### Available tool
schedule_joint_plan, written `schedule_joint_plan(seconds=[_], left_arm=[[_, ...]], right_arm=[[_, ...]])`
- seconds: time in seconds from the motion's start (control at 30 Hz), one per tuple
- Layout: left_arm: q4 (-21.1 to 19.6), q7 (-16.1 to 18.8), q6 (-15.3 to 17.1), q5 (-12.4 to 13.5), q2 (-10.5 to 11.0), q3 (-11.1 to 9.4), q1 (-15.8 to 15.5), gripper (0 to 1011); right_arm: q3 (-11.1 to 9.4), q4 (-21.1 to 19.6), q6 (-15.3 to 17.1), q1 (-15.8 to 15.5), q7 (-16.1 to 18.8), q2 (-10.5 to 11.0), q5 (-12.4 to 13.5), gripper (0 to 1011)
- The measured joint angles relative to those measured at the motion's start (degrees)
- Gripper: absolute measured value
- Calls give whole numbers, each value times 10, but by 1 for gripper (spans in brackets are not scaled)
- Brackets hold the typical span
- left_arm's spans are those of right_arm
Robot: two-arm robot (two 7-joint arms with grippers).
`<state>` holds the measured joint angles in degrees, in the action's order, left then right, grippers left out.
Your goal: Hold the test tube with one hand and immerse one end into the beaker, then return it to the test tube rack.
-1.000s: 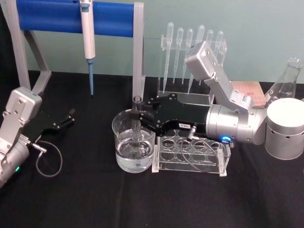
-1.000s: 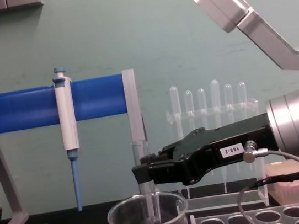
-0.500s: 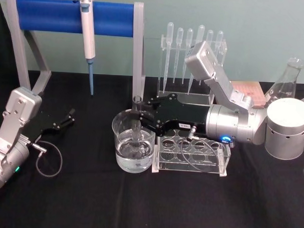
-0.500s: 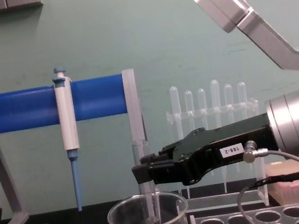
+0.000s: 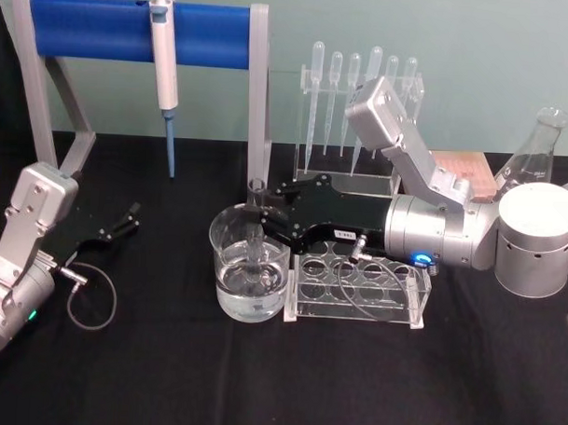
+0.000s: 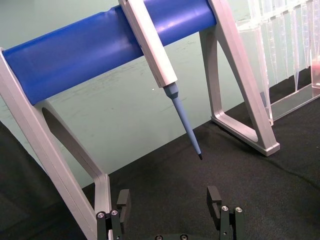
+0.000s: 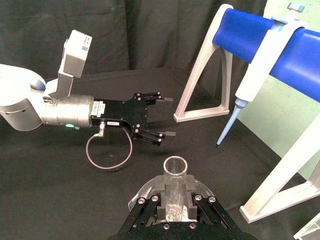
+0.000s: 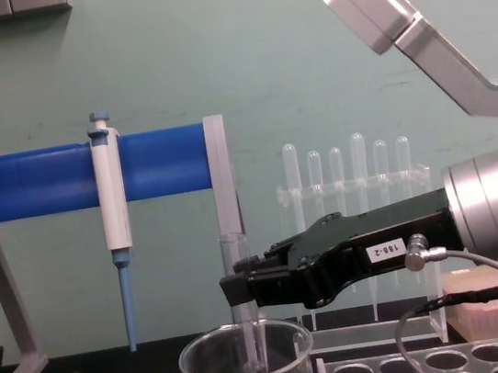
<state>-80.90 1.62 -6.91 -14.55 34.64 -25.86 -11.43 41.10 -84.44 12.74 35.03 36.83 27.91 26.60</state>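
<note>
The clear test tube point(image 5: 256, 232) stands upright with its lower end inside the wide glass beaker point(image 5: 248, 282), which holds water. My right gripper point(image 5: 260, 217) is shut on the tube just below its open rim point(image 7: 176, 164). From the chest view the tube point(image 8: 234, 253) rises above the black fingers and drops into the beaker point(image 8: 248, 368). My left gripper point(image 5: 133, 218) rests open at the left side of the table, nothing between its fingers point(image 6: 123, 200).
A clear rack with round holes point(image 5: 358, 290) sits right beside the beaker. Behind stand a pipette rack point(image 5: 359, 117) and a blue-barred stand point(image 5: 141, 30) holding a blue-tipped pipettor point(image 5: 164, 73). A conical flask point(image 5: 531, 156) is at the back right.
</note>
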Motion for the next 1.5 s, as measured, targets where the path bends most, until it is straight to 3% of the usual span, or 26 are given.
schedule_joint_plan(seconds=[1.3,1.5], left_arm=[[0,0,0,0,0,0,0,1000],[0,0,0,0,0,0,0,1000]], right_arm=[[0,0,0,0,1,0,0,222],[-6,-16,-2,4,8,2,-3,222]])
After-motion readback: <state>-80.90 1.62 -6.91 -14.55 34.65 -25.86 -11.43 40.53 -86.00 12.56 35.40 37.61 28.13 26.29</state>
